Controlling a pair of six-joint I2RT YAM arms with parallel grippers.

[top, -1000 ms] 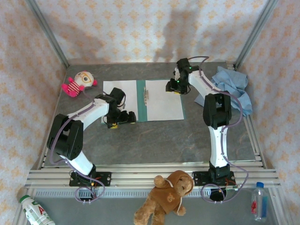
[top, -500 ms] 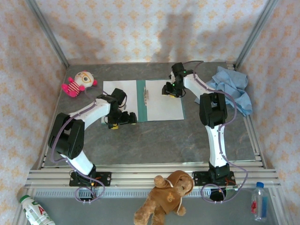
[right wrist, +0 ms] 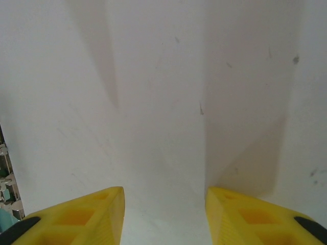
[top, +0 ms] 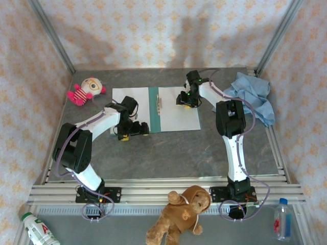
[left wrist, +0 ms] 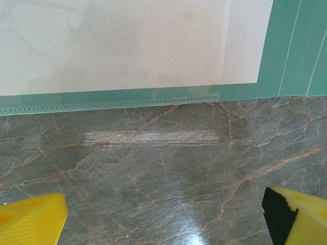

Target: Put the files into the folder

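I see the folder (top: 153,109) lying open on the far middle of the bench (top: 168,153), with the files (top: 176,117) one on each leaf. The left tool (top: 134,128) is wide and empty at the left leaf's near edge. The right tool (top: 185,99) is partly spread and empty, over the right sheet's far part.

A robot lab test cell. Patterned panels (top: 153,30) on aluminium posts (top: 51,35) box in a marbled table (top: 168,153); mounting rails (top: 163,190) run at six o'clock.

The folder (top: 153,109) is teal-green, the files (top: 176,116) plain white. The grey bench (top: 168,153) shows rust-brown veins. The left pincer (left wrist: 163,214) and right pincer (right wrist: 163,214) are yellow-tipped. At far right the cloth (top: 254,94) is light blue.
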